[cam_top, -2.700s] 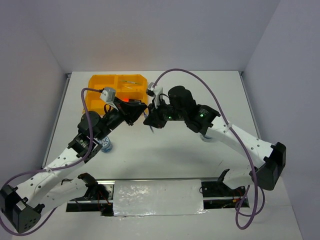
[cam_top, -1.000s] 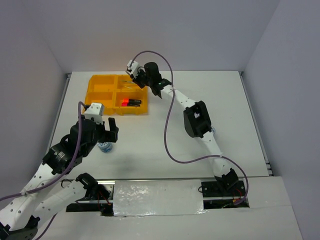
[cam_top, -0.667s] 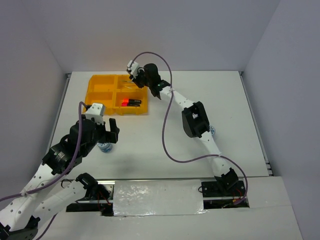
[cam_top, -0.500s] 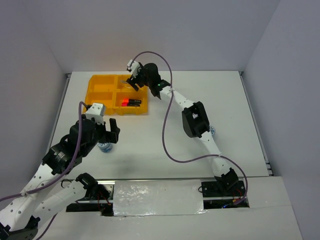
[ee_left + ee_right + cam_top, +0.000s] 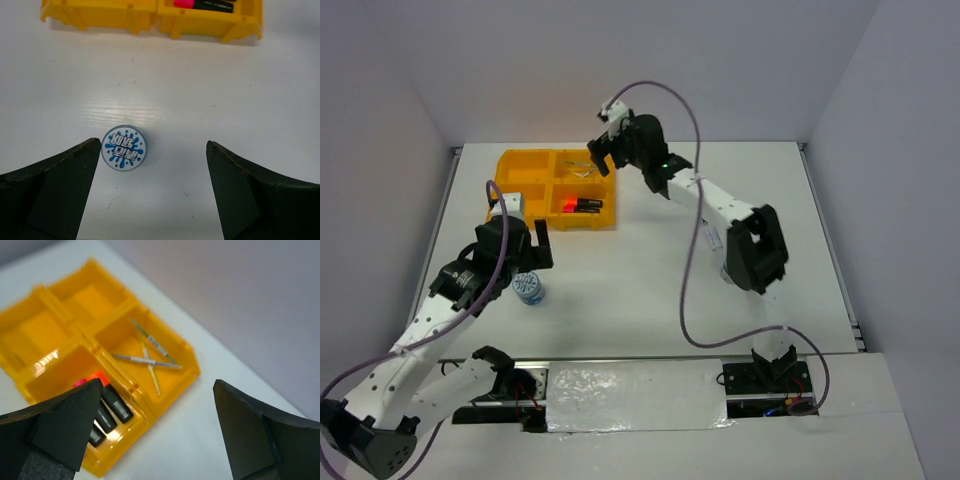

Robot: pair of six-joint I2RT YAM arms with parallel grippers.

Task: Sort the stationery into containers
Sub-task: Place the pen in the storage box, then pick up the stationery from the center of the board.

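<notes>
Since a second ago, my right gripper (image 5: 157,385) had risen above the tray (image 5: 175,392), jaws wide and empty; grey pens (image 5: 147,360) lay in its far-right compartment. My left gripper (image 5: 152,145) hovered open over the bottle (image 5: 123,148), on the near side of the tray. With the bottle off-centre, a descending finger could topple it.

A white bench (image 5: 650,300) carries an orange-yellow tray (image 5: 525,170). A blue-capped bottle (image 5: 529,288) stands apart from the tray, on its near side.

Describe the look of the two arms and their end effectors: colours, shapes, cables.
The left arm and right arm have white shells with black joints. A purple cable loops loosely along each, and a small white box sits by each wrist. The left end effector and right end effector each have two matte black, wedge-shaped fingers.
</notes>
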